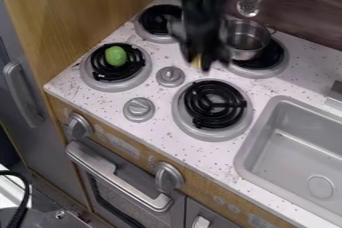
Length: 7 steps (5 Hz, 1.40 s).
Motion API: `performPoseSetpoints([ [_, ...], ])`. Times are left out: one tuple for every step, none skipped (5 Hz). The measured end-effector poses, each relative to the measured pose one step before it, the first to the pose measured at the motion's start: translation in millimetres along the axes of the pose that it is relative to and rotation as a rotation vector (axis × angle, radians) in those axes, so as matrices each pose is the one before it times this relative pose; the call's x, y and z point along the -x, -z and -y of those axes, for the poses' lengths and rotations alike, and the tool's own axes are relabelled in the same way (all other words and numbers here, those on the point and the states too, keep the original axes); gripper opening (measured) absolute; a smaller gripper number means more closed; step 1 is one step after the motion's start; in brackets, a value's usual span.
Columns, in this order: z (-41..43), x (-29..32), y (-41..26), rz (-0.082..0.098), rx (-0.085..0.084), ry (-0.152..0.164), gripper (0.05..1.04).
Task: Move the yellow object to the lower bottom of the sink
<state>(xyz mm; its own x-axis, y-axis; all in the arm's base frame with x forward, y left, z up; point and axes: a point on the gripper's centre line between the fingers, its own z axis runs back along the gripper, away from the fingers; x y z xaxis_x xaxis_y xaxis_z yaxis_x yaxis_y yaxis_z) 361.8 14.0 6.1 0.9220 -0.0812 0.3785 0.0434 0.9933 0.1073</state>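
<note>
The black gripper [203, 61] hangs from the top edge over the back middle of the stove, just left of the metal pot. A small part of the yellow object [197, 61] shows right at the gripper's lower end; the dark gripper hides the rest of it. Whether it is held or rests on the counter, I cannot tell. The grey sink [294, 139] is at the right, well away from the gripper, with a round drain in its lower part.
A metal pot [245, 36] stands on the back right burner, close beside the gripper. A green round object [115, 56] lies on the left burner. Two grey knobs and a front burner [214, 103] are on the stove top. A round utensil [248, 4] hangs at the back wall.
</note>
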Motion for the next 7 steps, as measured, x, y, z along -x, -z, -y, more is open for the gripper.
performPoseSetpoints([
  [20.95,21.04,-6.09,-0.0919,0.0408,0.0093,0.401],
  [5.08,11.82,6.30,0.0029,0.0154,0.0028,0.401],
  [6.69,10.10,9.57,-0.0607,0.0397,0.0229,0.462],
  [3.43,-3.29,2.25,-0.0295,0.0242,-0.0116,0.777],
  [-3.32,-6.43,-2.37,0.0132,-0.0139,-0.0122,0.993],
  [-7.98,-1.48,-24.38,-0.0039,-0.0552,-0.0532,0.997],
  [0.10,3.72,-18.93,0.0417,0.0118,-0.0111,0.997],
])
